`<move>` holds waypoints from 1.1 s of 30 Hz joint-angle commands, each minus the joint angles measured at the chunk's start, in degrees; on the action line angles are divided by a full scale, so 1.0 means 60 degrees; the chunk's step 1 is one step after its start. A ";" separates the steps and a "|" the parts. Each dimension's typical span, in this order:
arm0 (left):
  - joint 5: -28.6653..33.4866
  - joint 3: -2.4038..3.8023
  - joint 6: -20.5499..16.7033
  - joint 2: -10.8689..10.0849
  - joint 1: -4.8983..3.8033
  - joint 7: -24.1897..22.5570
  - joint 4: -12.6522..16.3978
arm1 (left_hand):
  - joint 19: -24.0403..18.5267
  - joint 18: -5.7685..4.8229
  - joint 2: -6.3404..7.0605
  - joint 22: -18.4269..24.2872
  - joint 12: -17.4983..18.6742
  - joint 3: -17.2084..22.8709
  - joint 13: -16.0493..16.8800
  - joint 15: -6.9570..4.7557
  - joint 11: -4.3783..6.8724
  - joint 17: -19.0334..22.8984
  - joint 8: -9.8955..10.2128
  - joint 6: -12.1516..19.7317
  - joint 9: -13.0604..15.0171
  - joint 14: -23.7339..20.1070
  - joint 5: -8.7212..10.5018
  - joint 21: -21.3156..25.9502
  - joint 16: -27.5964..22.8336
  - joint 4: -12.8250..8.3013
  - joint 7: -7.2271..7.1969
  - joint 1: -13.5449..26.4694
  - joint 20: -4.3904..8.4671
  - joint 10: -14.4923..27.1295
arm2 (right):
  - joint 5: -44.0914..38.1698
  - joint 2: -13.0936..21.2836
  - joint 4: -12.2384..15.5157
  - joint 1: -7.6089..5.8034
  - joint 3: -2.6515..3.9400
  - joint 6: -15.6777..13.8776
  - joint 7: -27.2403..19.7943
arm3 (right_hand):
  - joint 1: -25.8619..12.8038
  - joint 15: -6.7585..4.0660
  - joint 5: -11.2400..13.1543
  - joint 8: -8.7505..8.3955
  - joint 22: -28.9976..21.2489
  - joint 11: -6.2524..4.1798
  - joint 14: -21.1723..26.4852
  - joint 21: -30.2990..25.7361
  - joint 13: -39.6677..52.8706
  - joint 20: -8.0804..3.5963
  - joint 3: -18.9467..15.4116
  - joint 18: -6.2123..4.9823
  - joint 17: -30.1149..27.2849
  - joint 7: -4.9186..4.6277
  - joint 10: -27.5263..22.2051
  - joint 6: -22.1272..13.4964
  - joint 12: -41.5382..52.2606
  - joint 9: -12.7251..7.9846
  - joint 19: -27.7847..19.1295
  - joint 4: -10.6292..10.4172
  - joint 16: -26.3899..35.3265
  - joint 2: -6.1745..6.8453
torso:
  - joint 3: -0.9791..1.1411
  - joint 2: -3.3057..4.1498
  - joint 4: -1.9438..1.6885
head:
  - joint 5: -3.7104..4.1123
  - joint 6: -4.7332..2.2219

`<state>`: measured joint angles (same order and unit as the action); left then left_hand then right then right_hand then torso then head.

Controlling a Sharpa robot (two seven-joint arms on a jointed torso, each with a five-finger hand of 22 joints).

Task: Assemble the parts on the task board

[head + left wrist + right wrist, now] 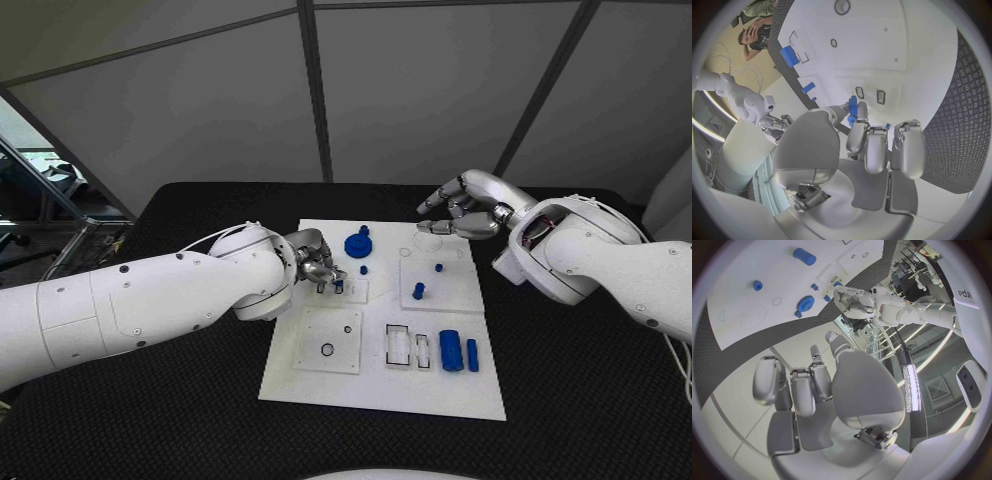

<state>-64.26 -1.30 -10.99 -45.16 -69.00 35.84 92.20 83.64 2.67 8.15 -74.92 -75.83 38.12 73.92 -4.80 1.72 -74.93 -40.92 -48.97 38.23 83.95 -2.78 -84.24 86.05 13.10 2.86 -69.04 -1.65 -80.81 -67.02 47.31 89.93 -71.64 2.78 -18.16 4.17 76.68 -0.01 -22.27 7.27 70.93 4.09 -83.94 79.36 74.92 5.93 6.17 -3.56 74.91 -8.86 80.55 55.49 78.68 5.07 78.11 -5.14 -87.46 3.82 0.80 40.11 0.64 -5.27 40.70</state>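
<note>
The white task board (pixel 378 385) lies in the middle of the black table. My left hand (pixel 316 266) hovers low over the board's left middle and pinches a small blue part (pixel 852 109) between thumb and a finger, just above a small square plate (pixel 346 291). My right hand (pixel 462 212) hangs above the board's far right corner, fingers loosely bent and apart, holding nothing. On the board a blue gear-like part (pixel 359 243) sits at the far side, a small blue peg (pixel 418 291) stands mid-right, and a blue cylinder (pixel 451 350) lies beside a blue bar (pixel 472 354) near the right edge.
A square plate with a ring (pixel 330 340) and two rectangular slots (pixel 408 346) sit on the board's near half. Black table (pixel 577 400) surrounds the board. Grey wall panels stand behind, and a metal frame (pixel 58 200) stands at the far left.
</note>
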 commanded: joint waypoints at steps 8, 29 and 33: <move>-0.0537 -0.0002 0.0087 0.0099 0.0133 0.0069 -0.0071 | 0.0037 -0.0063 -0.0023 -0.1039 0.0044 0.1166 -0.0067 -0.0009 0.0005 -0.1662 -0.0046 0.0004 0.0025 0.0763 -0.0038 -0.0005 0.0023 -0.1106 -0.0087 0.0102 -0.0014 -0.0011 | -0.0096 -0.0002 0.0011 -0.0021 0.0008 0.0103 -0.0030 | 0.0072 -0.0047 -0.0077 0.0043 -0.0005 -0.0037 -0.0798 -0.0058 0.0463 0.0012 0.0059 -0.0106 0.1633 0.0006 -0.0009 0.0056 -0.0042 -0.0013 -0.0041 0.0009 0.0039 -0.0004 | -0.0014 0.0008 0.0001 | 0.0005 0.0015; -0.0763 -0.0002 0.0638 0.0076 0.0179 0.0074 -0.0023 | 0.0015 -0.0055 -0.0007 -0.1010 0.0083 0.1229 -0.0111 -0.0012 0.0007 -0.1660 -0.0076 0.0027 0.0061 0.0763 -0.0029 0.0019 0.0021 -0.1188 -0.0088 0.0114 -0.0008 0.0016 | -0.0099 -0.0026 -0.0022 -0.0019 0.0007 0.0209 0.0043 | 0.0022 -0.0048 -0.0109 0.0046 -0.0013 -0.0036 -0.0796 -0.0065 0.0454 0.0011 0.0056 -0.0108 0.1624 0.0006 -0.0014 0.0068 -0.0051 -0.0015 -0.0043 -0.0031 0.0046 -0.0007 | -0.0003 0.0001 -0.0001 | 0.0036 0.0092; -0.0856 -0.0002 0.0778 0.0088 0.0179 0.0082 -0.0053 | 0.0010 -0.0053 0.0007 -0.1003 0.0088 0.1238 -0.0116 -0.0012 0.0008 -0.1660 -0.0082 0.0030 0.0068 0.0762 -0.0029 0.0024 0.0021 -0.1206 -0.0089 0.0118 -0.0008 0.0019 | -0.0099 -0.0028 -0.0022 -0.0019 0.0007 0.0223 0.0051 | 0.0022 -0.0048 -0.0109 0.0046 -0.0013 -0.0036 -0.0796 -0.0065 0.0454 0.0011 0.0056 -0.0108 0.1624 0.0006 -0.0014 0.0068 -0.0051 -0.0015 -0.0043 -0.0031 0.0046 -0.0007 | -0.0004 -0.0004 -0.0002 | 0.0025 0.0083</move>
<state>-68.42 -1.30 -8.48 -44.68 -67.89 36.09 91.83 83.63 2.66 8.50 -74.92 -75.44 39.22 73.30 -4.80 1.69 -74.93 -41.17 -48.76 38.57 83.95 -2.85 -84.24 86.05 11.99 2.63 -68.25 -1.65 -80.78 -67.43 47.18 89.75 -71.63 2.77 -17.29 4.53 76.68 0.00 -22.76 7.27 70.94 4.09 -83.94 79.37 74.91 5.93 6.35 -3.56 74.91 -8.86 80.55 55.49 78.69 5.07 78.12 -5.32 -87.47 3.82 0.79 40.12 0.64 -5.06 41.23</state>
